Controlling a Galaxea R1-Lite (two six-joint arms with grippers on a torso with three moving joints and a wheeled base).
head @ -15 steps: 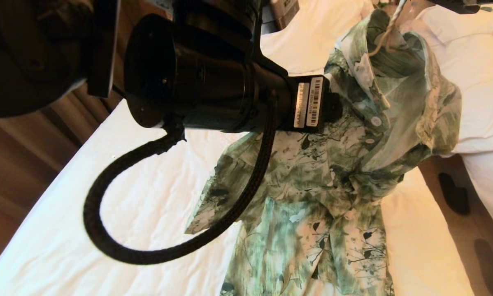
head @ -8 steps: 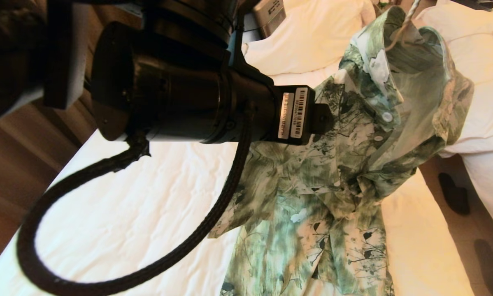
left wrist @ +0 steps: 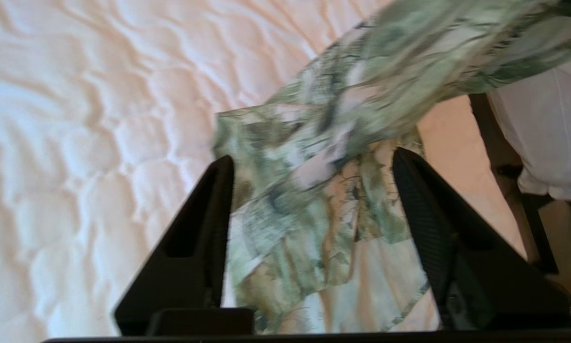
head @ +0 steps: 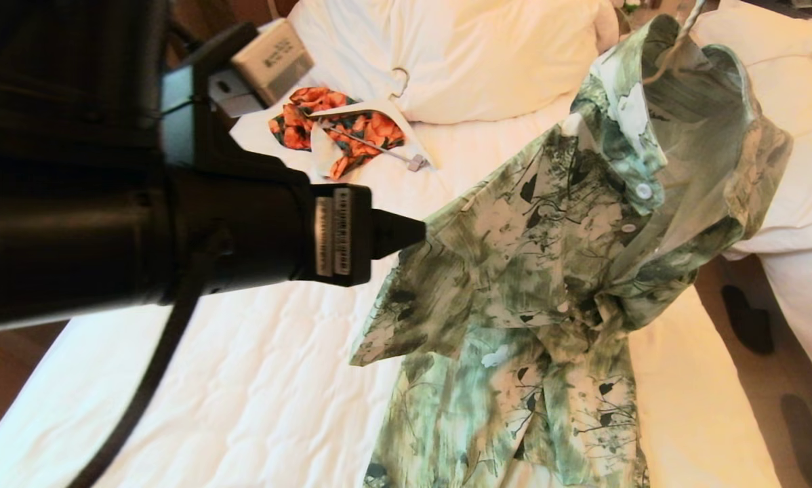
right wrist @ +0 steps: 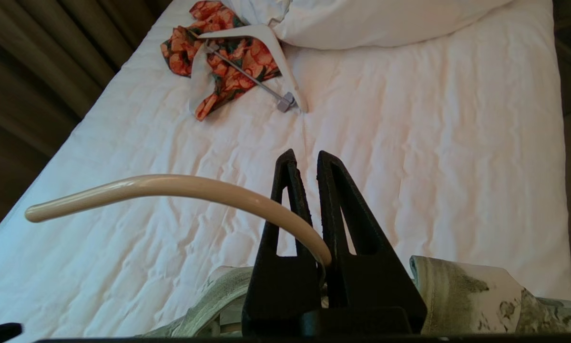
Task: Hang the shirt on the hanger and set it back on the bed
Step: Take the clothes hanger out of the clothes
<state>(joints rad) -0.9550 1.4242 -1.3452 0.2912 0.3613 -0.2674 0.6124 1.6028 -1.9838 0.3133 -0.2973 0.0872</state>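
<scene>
1. While the right gripper (right wrist: 309, 190) hangs above the bed (head: 257, 379), its fingers are clamped together on the cream hook of the hanger (right wrist: 180, 188), which arcs away from the fingertips to one side.
2. Directly beneath that gripper the shirt (head: 582, 271) hangs by its collar, with the collar highest and the hem trailing down onto the sheet.
3. So the shirt's long axis runs steeply from the gripper down to the bed, collar end up, button front facing the head camera.
4. The left gripper (left wrist: 309, 200) is off to the shirt's sleeve side, its fingers standing apart with loose sleeve cloth hanging between them; I cannot tell whether either finger touches the fabric.
5. My reading is that the hanging is largely done: the collar sits around the hanger's neck and one shoulder looks spread.
6. The shoulder farther from the left gripper looks bunched, so whether the hanger is fully seated there cannot be told.
7. What remains, as I judge it, is any last straightening of the sleeve, then lowering shirt and hanger flat onto the bed and letting go of the hook.
8. Farther out from both grippers, beside the pillow (head: 487, 54), lie an orange floral garment (head: 352, 129) and a broad white hanger (right wrist: 261, 35).
</scene>
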